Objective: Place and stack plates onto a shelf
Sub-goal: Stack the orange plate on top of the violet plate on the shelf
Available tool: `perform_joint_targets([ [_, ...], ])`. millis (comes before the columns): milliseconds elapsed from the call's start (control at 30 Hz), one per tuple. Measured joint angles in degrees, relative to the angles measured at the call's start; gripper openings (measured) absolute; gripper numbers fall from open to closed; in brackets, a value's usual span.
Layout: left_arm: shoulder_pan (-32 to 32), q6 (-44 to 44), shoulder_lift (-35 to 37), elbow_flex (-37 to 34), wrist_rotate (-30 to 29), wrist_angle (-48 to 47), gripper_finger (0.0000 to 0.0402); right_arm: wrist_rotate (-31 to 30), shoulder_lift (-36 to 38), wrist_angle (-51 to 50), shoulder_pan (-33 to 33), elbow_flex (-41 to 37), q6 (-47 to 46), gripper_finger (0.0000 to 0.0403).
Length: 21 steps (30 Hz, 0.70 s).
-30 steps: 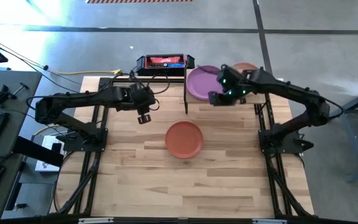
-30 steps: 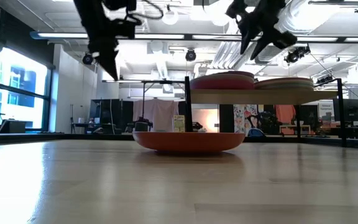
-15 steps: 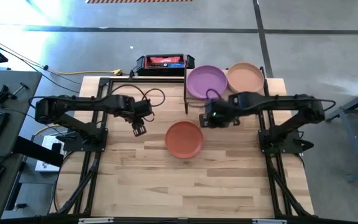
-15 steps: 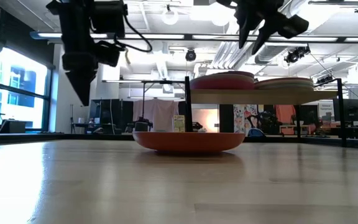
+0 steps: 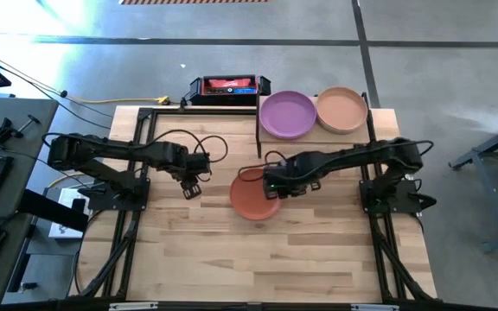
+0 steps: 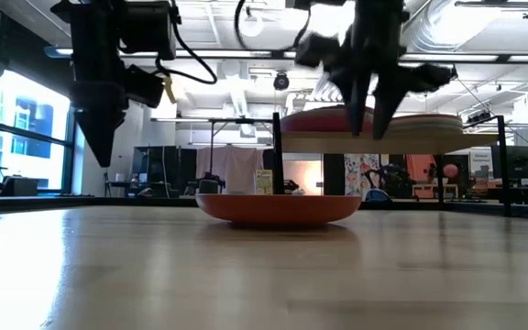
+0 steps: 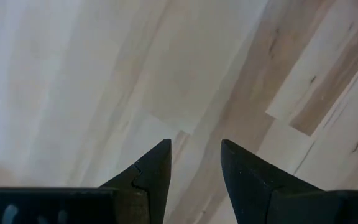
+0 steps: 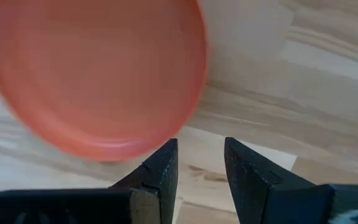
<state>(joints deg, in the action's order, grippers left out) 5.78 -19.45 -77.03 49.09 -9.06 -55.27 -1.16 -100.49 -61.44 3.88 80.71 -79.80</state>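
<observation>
Hovering with its jaws narrowly apart and empty, the right gripper (image 5: 271, 183) sits over the near edge of the terracotta plate (image 5: 254, 195), which lies flat on the table (image 5: 318, 259) beside the shelf (image 6: 383, 139). The left gripper (image 5: 190, 190), also slightly parted, stands farther off.

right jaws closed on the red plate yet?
No: in the right wrist view the right gripper hangs open beside the terracotta plate with nothing between its jaws.

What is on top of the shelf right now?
Two plates sit side by side on the shelf: a purple plate and a peach plate. Whether more plates lie stacked beneath either cannot be seen from above.
</observation>
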Motion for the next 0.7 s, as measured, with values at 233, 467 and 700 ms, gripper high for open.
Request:
perform_joint_targets([
  [233, -2.8, -2.6, 0.0, -0.4, 0.0, -0.1, 0.0129, 0.2, -5.4, 2.3, -0.9, 0.0, 2.0, 0.011],
  [467, -4.9, -3.1, 0.0, -0.4, 0.0, 0.0, 0.0129, -1.4, -8.8, 3.0, -1.7, 0.0, 2.7, 0.011],
  [700, -6.0, -4.0, 0.0, -0.4, 0.0, 0.0, 0.0129, -1.8, -11.6, 4.0, -1.7, 0.0, 2.7, 0.011],
])
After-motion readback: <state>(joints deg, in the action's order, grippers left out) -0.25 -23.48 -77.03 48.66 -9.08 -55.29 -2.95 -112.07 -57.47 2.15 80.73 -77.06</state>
